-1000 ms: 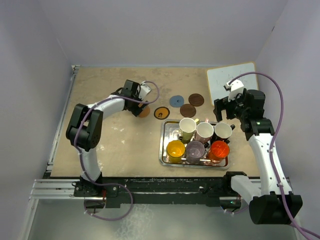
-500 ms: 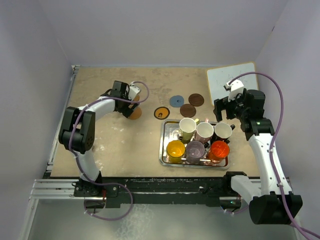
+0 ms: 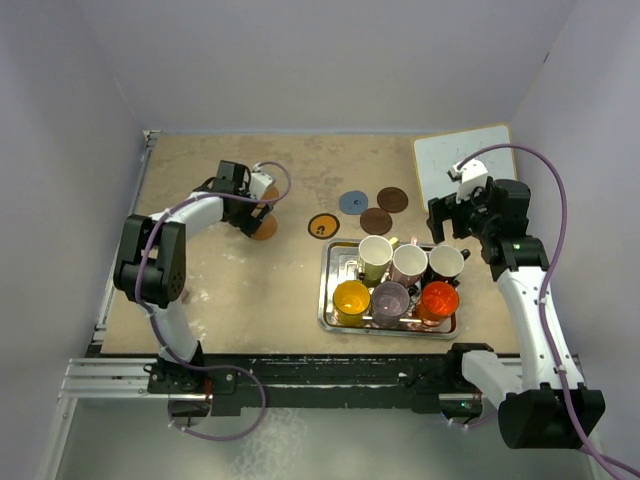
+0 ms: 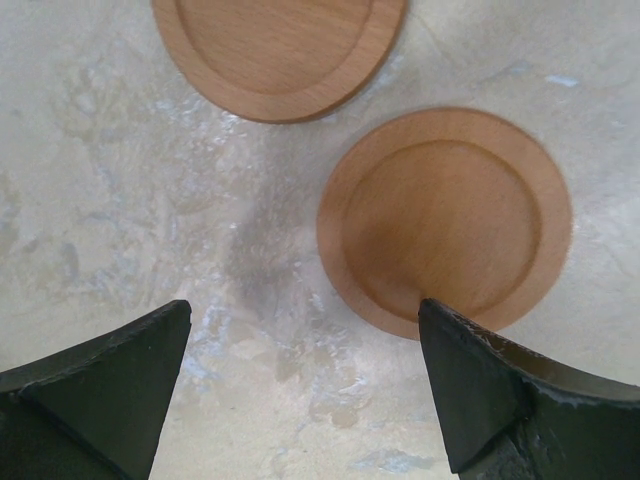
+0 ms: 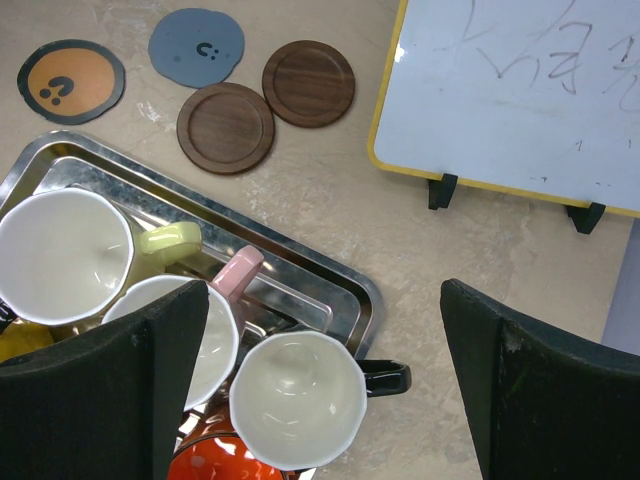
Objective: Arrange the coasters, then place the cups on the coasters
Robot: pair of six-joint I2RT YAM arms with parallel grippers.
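My left gripper (image 4: 305, 312) gapes over one orange-brown coaster (image 4: 445, 220), a second coaster (image 4: 280, 50) at eleven o'clock; my right gripper (image 5: 325, 292) gapes empty.

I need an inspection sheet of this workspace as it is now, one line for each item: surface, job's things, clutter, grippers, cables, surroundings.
Surface: tan table, mottled with pale stains.
Job's things: six coasters lie flat on the table: two orange-brown coasters apart from each other, a blue coaster, two dark brown coasters, an orange coaster with a black rim. Six cups crowd the steel tray; none is on a coaster.
Clutter: whiteboard, far right corner.
Grippers: left gripper open over the orange-brown coasters, empty; right gripper open above the tray's far right corner, empty.
Cables: a purple cable loops along each arm.
Surroundings: pale walls on three sides.
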